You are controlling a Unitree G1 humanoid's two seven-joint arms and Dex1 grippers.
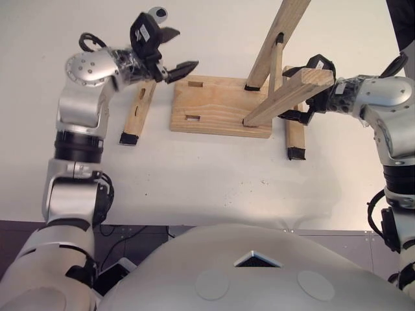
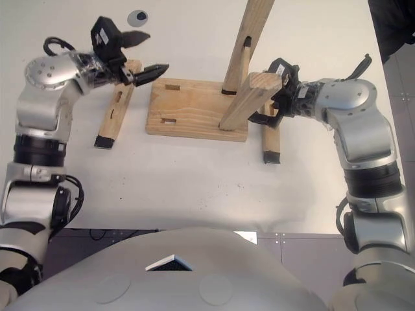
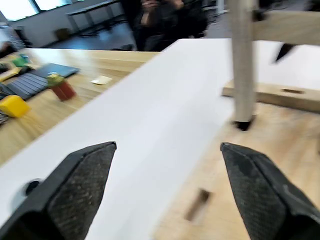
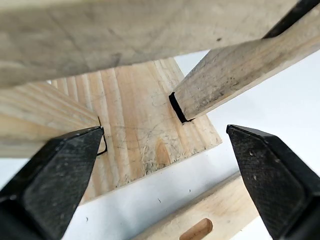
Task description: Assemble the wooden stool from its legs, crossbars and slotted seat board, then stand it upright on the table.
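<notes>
Seat board (image 1: 207,107) lying flat; wood looking stiff, hard, light. Loose leg (image 1: 138,110) lying at its 9 o'clock, grabbing middle probably working best. Left claw (image 1: 185,48), right claw (image 4: 165,132) both gaping apart.

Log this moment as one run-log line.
pale slotted wooden seat board: flat, far leg and near leg standing in it, two slots empty | left gripper: open by its left edge | right gripper: open beside near leg

A white table (image 1: 214,175) carries a small grey disc (image 2: 137,17) — near its far-left part
</notes>
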